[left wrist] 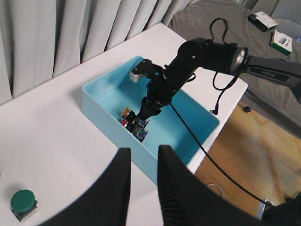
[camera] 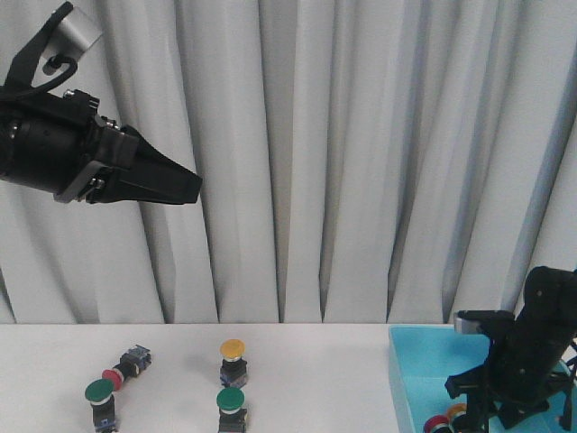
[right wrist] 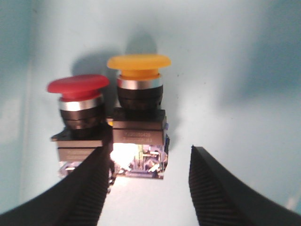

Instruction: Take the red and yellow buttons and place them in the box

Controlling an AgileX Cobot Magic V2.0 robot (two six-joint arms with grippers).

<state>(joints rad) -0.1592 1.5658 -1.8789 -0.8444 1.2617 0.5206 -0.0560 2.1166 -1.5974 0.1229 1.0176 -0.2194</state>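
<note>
Two buttons lie side by side on the floor of the cyan box (right wrist: 235, 56): a red button (right wrist: 77, 87) and a yellow button (right wrist: 138, 63). My right gripper (right wrist: 150, 160) is open just behind the yellow button's dark body and grips nothing. One of its fingers (right wrist: 89, 188) overlaps the red button's body. From the front, the right gripper (camera: 466, 417) reaches down into the box (camera: 397, 370). On the table stand another yellow button (camera: 233, 349) and a red button (camera: 112, 375) on its side. My left gripper (camera: 191, 188) hangs high at the left, narrowly open and empty.
Two green buttons (camera: 99, 391) (camera: 231, 400) stand near the table's front, close to the red and yellow ones. The box sits at the table's right end, by the edge (left wrist: 225, 110). White curtains hang behind the table. The right arm's cable (left wrist: 207, 155) trails over the box wall.
</note>
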